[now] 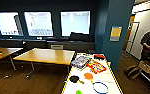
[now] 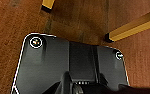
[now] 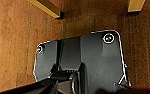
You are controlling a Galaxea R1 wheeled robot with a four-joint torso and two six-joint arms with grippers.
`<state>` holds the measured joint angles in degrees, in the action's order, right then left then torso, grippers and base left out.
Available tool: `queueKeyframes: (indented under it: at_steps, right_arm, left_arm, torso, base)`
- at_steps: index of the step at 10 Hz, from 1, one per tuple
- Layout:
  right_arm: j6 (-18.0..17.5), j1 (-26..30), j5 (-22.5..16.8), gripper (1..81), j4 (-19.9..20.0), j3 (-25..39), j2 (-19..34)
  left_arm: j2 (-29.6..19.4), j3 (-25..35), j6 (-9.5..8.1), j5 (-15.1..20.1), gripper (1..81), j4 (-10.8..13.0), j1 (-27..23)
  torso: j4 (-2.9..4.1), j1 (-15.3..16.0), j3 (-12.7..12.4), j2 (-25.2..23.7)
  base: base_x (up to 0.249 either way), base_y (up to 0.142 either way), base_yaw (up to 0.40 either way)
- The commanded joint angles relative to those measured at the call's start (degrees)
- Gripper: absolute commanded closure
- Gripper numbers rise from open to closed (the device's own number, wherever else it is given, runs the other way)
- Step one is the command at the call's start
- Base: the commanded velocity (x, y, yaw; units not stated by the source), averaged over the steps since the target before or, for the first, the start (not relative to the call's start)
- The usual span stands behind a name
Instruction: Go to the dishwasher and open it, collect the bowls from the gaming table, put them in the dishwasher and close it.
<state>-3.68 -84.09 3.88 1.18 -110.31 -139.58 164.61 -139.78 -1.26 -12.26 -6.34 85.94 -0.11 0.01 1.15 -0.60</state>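
**Bowls in sight, pick-up not yet begun**

The collecting step is judged to be in hand: a white surface point(image 1: 111, 75) edged in yellow is faced from close by. On it the bowls are seen, an orange one point(image 1: 88, 75), a dark one point(image 1: 74, 79) and a green one point(image 1: 78, 92) at the near edge. All three appear to be empty. Beside them a blue ring point(image 1: 100, 87) and flat colourful boxes point(image 1: 96, 67) are laid. The dishwasher is not in view. A closer approach and an arm raised over the orange bowl are judged to be called for. Whether either gripper is spread or pressed together cannot be told; wood floor point(image 2: 81, 22) is shown under both wrists.
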Motion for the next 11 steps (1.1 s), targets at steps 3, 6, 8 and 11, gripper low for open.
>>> queueKeyframes:
  at_steps: [3,6,8,11]
  right_arm:
    - [-0.54,8.18,-2.29,1.0,1.27,23.39,20.28]
    - [-0.45,11.34,-2.47,1.0,3.48,27.87,25.19]
    - [-0.45,14.51,-2.82,1.0,4.96,30.08,28.8]
    - [-0.45,21.27,-4.22,1.0,8.48,33.41,35.57]
  left_arm:
    - [-1.56,1.17,0.38,1.8,1.0,-0.34,-2.4]
    - [-12.6,16.15,0.46,0.66,1.0,-0.26,-2.4]
    - [-17.12,23.58,0.38,0.66,1.0,-0.34,-3.37]
    - [-16.06,23.06,0.55,0.66,1.0,-0.25,-3.72]
  torso:
    - [0.0,0.0,0.0,0.0]
    - [0.0,0.0,0.0,0.0]
    - [0.0,0.0,0.0,0.0]
    - [0.0,0.0,0.0,0.0]
  base:
    - [0.0,0.0,0.0]
    - [0.0,0.0,0.0]
    - [0.0,0.0,0.0]
    - [0.0,0.0,0.0]
